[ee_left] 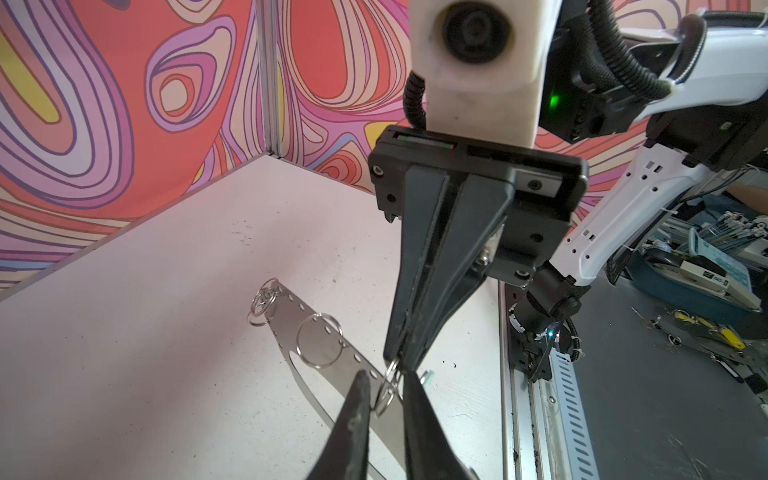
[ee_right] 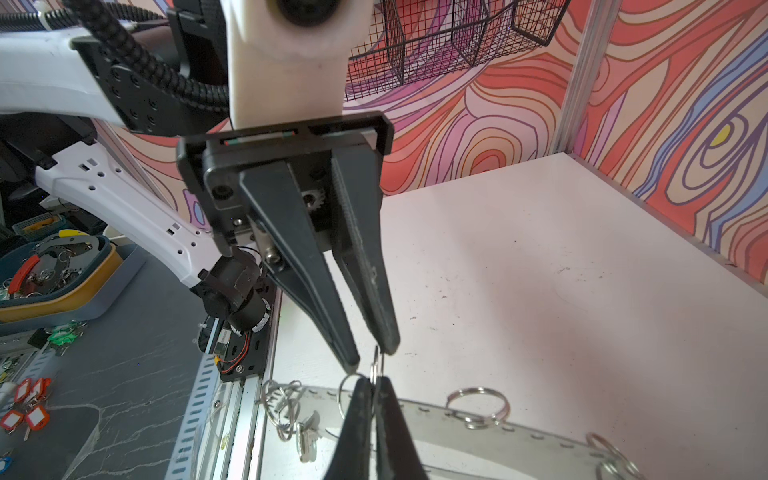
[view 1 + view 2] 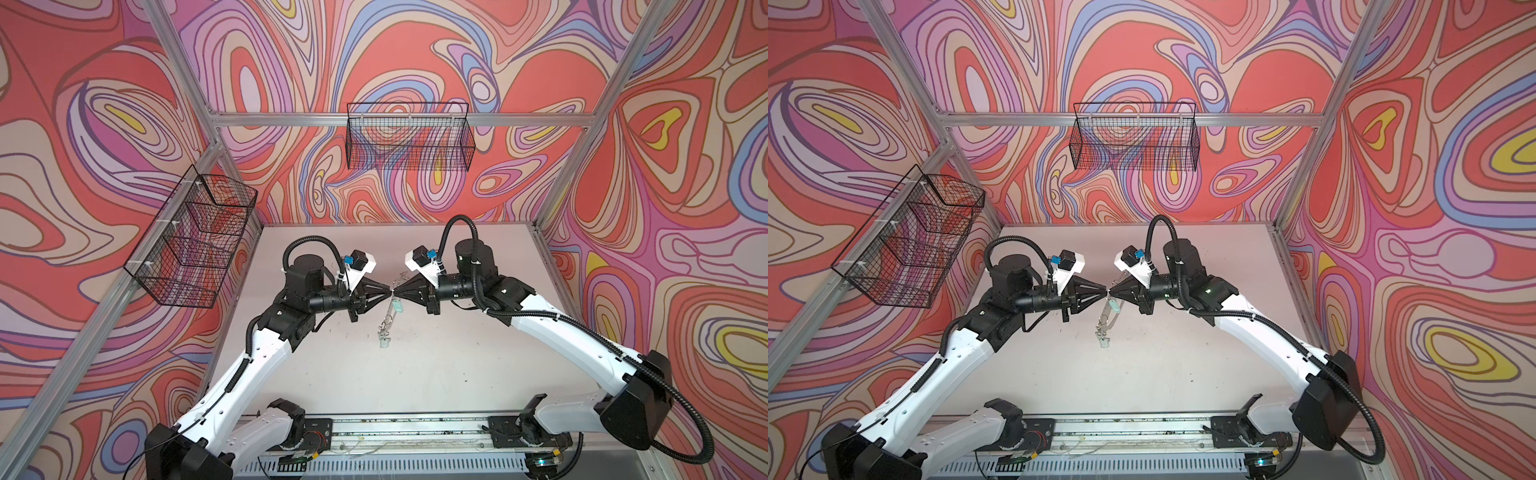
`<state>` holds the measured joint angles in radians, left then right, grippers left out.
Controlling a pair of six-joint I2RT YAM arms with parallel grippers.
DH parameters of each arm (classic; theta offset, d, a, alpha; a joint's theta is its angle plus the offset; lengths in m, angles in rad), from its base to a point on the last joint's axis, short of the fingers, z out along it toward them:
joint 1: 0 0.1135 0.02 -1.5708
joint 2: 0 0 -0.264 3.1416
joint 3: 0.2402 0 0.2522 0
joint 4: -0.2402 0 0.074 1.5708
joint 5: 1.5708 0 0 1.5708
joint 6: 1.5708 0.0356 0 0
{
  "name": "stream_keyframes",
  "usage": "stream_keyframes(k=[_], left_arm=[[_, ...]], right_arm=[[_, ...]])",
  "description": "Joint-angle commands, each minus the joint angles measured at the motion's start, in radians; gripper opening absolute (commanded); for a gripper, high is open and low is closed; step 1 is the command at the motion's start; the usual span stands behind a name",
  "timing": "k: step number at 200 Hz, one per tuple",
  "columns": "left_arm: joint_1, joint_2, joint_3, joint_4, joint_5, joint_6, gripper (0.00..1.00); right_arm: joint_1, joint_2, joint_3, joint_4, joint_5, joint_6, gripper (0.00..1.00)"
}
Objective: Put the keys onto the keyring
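Right pincer (image 2: 374, 380) is clenched on a small split ring (image 2: 375, 368), held edge-on just above the keyring (image 2: 436, 419). Left pincer (image 1: 386, 376) meets it tip to tip over the keyring, with its jaws a little apart on either side of that same ring (whether its fingers (image 1: 357, 415) actually touch the wire, I cannot tell). The keyring, a flat metal plate with small holes along its rim, hangs above the white bench (image 3: 415, 374) below both tips. Bigger split rings (image 1: 319, 340) are hooked through its rim. A mint-tagged key (image 3: 398, 306) shows at the keyring's middle, just beside the tips. A second key (image 3: 384, 341) sits at the keyring's end nearest the arm bases.
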<state>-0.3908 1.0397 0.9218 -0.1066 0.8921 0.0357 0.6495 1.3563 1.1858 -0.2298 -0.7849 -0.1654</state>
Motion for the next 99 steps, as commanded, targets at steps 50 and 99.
stream_keyframes(k=[50,99], left_arm=[[0.006,-0.033,-0.001,-0.007,0.010,0.030,0.24],[0.007,-0.001,0.012,-0.015,0.008,0.028,0.23]], right_arm=[[0.006,-0.011,0.001,0.058,-0.006,-0.005,0.00],[0.006,-0.013,0.002,0.058,-0.019,-0.002,0.00]])
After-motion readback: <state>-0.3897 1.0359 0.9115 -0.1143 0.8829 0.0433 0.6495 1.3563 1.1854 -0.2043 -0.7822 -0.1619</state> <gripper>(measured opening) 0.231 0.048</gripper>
